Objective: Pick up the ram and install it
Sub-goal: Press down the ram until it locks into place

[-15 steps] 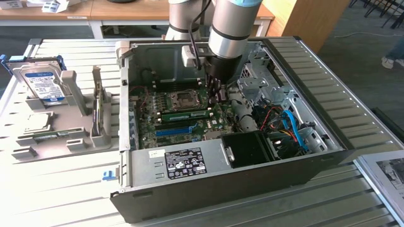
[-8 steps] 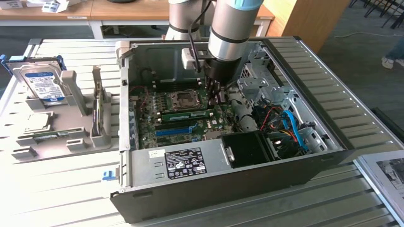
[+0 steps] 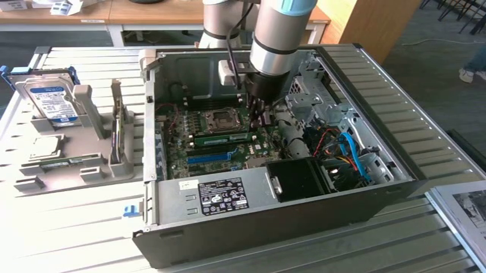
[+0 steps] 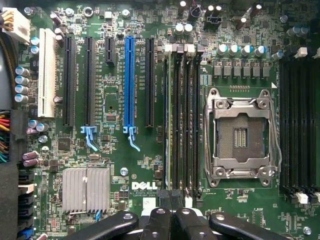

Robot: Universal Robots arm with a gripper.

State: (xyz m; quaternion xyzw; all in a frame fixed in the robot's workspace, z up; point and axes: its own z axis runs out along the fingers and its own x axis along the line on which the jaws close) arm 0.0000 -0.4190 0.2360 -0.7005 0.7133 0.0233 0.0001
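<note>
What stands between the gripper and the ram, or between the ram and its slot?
Nothing visible. The ram already stands on edge in the memory slots beside the CPU socket. The shut gripper hangs just above the ram's end toward the exterior view's right, with nothing between them.

An office-like lab — slatted worktable (image 3: 76,227), wooden desks (image 3: 152,14), grey carpet (image 3: 425,68).

I had open room above the motherboard (image 3: 182,154) mid-case, where my gripper (image 3: 258,121) hung. On the exterior view's right, the metal drive cage (image 3: 311,94) and a cable bundle (image 3: 347,151) crowded in; a black fan shroud (image 3: 300,179) and a labelled silver box (image 3: 216,196) walled the near side.
</note>
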